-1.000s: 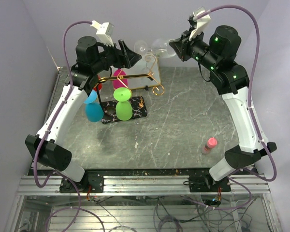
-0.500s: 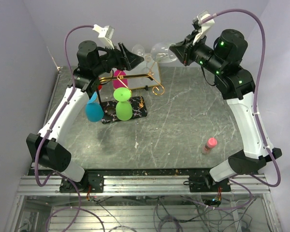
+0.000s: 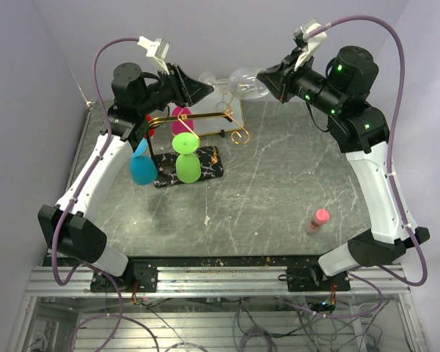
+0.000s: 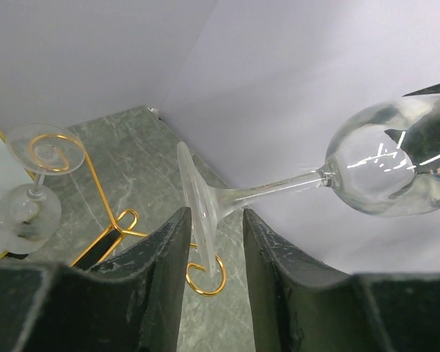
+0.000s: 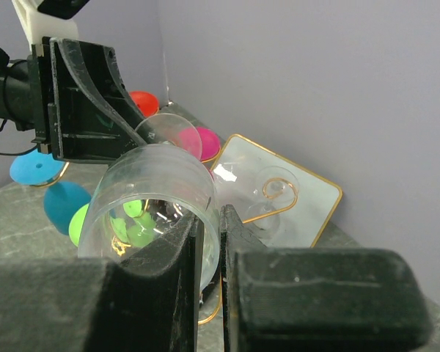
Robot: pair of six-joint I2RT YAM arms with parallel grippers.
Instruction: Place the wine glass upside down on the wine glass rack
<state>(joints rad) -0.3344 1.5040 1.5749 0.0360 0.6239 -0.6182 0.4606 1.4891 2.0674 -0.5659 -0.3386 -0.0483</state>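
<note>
- The wine glass (image 3: 238,79) hangs in the air over the table's far edge, just behind the right end of the wine glass rack (image 3: 205,115), resting on nothing.
- It lies nearly level with its long axis running left to right: foot toward the left arm, bowl toward the right arm.
- The right gripper (image 3: 264,73) is clenched on the bowl's wall at the rim, one finger inside and one outside.
- The left gripper (image 4: 214,214) has its jaws on either side of the foot, where the stem begins. A sliver of gap shows, so I cannot tell whether it grips.
- The left arm looks nearer the rack, whose bar lies below and nearward of the glass. Hanging it probably means swinging the axis upright, foot up.
- A green glass (image 3: 187,165) and a blue glass (image 3: 142,169) hang bowl-down toward the bar's left.
</note>
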